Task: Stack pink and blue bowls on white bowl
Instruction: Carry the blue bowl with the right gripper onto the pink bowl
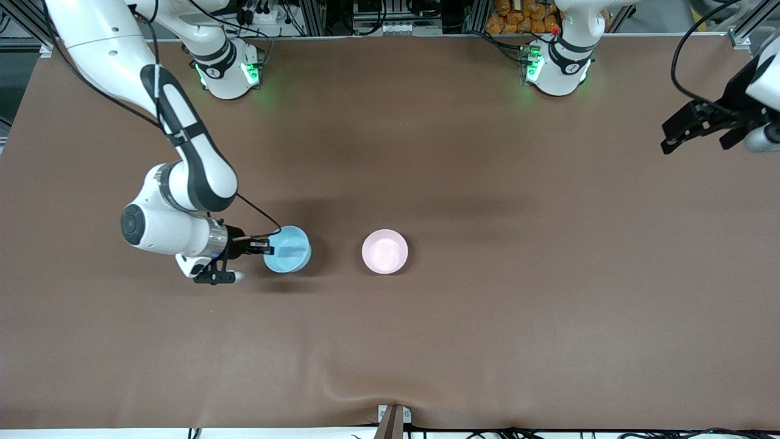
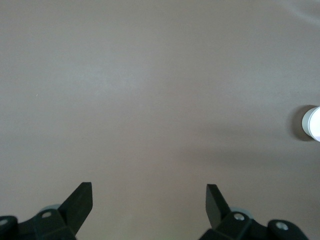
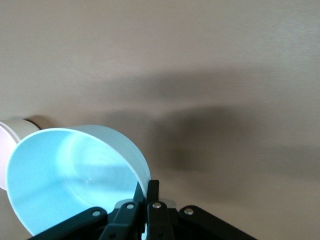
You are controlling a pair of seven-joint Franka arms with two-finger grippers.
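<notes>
Front view: the right gripper [image 1: 263, 246] is pinching the rim of the blue bowl [image 1: 287, 249] and holding it tilted over the table [image 1: 487, 317], beside the pink bowl [image 1: 385, 251], which looks to be already sitting in the white one. Left wrist view: the left gripper [image 2: 149, 195] is moving spread wide over bare cloth. Right wrist view: the blue bowl [image 3: 70, 177] is hanging by one thin edge, so it is risking slipping out or landing crooked on the pink bowl [image 3: 6, 150].
</notes>
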